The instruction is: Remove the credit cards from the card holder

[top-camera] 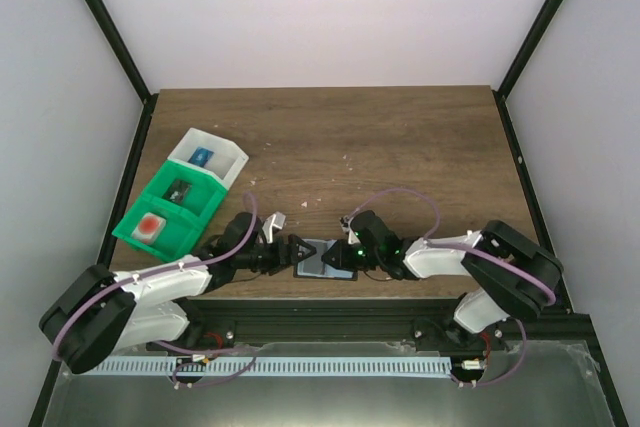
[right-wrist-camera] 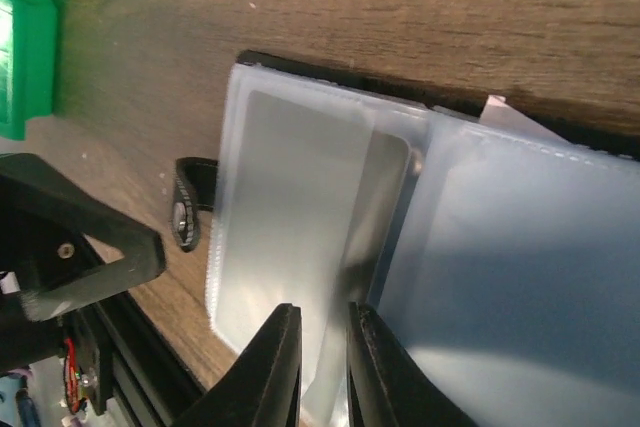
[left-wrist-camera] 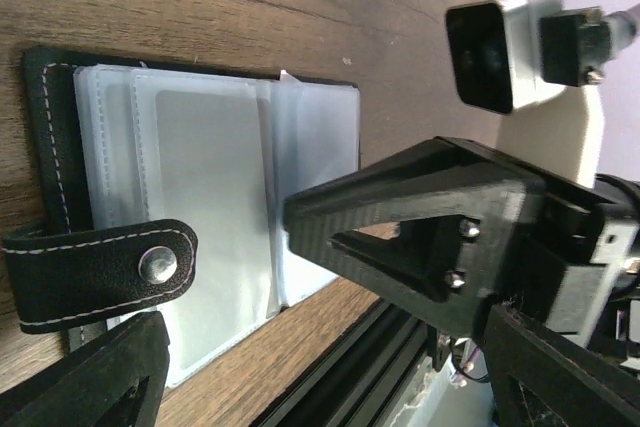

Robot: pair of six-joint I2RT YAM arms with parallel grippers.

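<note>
Two grippers faced each other over the card holder, which lay open and flat on the table, at the near edge, about midway between the arm bases. The right gripper had its fingers pressed almost together over the inner side of a plastic sleeve, by the fold. One of the credit cards, pale grey, sat inside that sleeve, and I could not tell if the fingers caught the card itself or only the plastic. The left gripper was spread wide and held nothing, with one finger beside the black strap.

To do this step well, I judged that the pinch should take the card and not the sleeve around it, and that the pull should go straight along the pocket, low and slow. The holder looked light and would probably slide or lift with the card, so the left gripper should press on the black rim or the strap, away from that pocket.

Little else stood around: a green bin and a white bin were well apart to the left, each with something small inside. The real difficulty was the crowding, since both grippers were very near each other and the clear pages lay one over another.
</note>
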